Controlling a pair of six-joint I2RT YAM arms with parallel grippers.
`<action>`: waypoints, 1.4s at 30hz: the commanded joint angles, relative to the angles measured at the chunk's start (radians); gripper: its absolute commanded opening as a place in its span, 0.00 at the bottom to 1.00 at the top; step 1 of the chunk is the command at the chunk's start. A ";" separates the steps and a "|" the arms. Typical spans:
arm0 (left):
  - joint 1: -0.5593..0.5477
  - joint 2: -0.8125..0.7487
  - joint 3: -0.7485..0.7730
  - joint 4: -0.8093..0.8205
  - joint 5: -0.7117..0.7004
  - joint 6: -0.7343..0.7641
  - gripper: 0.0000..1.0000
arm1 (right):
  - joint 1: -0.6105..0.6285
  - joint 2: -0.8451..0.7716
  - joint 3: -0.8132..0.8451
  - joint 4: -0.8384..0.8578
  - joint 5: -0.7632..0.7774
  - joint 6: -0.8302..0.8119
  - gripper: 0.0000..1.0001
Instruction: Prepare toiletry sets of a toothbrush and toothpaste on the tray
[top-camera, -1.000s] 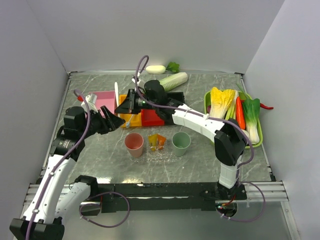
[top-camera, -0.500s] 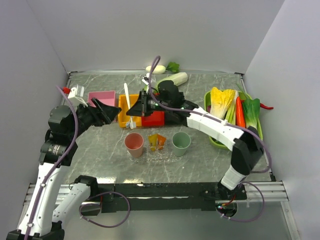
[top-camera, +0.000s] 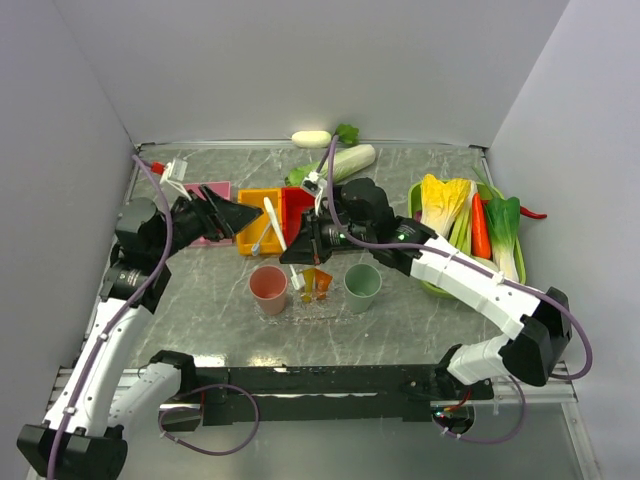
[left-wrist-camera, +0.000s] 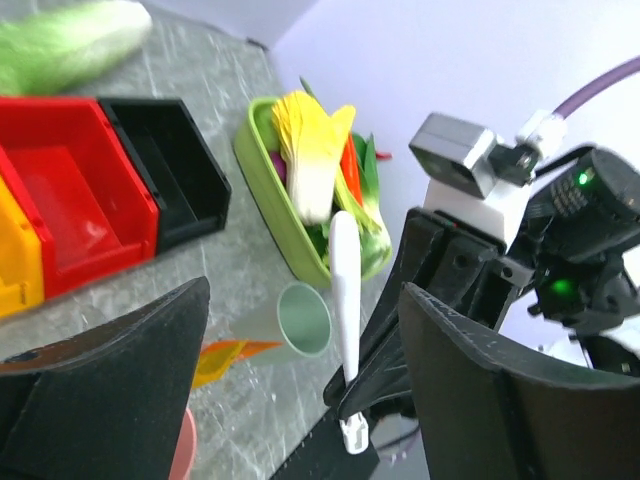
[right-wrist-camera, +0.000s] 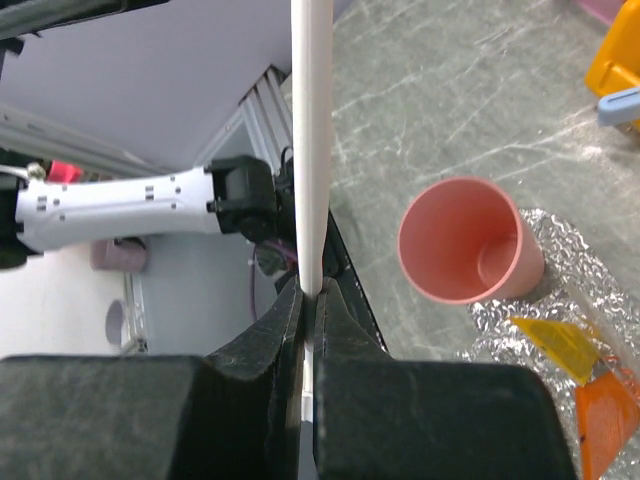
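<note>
My right gripper is shut on a thin white toothbrush near its lower end and holds it tilted above the clear speckled tray, between the pink cup and the tubes. The right wrist view shows the toothbrush pinched between the fingers. A yellow toothpaste tube and an orange one lie on the tray. A second pale toothbrush lies in the yellow bin. My left gripper is open and empty above the bins, and in its own view it faces the held toothbrush.
A green cup stands right of the tubes. Pink, red and black bins sit behind the tray. A green vegetable tray with cabbages and a carrot stands at the right. More vegetables lie at the back wall.
My right gripper has carried the toothbrush from over the bins forward to above the tray. My left arm has risen, its open gripper now over the yellow bin.
</note>
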 joint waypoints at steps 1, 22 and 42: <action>-0.043 -0.005 -0.010 0.083 0.060 -0.008 0.82 | 0.018 -0.041 -0.007 -0.031 -0.032 -0.049 0.00; -0.201 0.006 -0.099 0.094 -0.125 -0.029 0.59 | 0.050 -0.047 -0.027 -0.016 -0.057 -0.019 0.00; -0.199 0.050 -0.156 0.189 -0.035 -0.109 0.01 | 0.051 -0.056 -0.036 -0.096 0.050 -0.060 0.01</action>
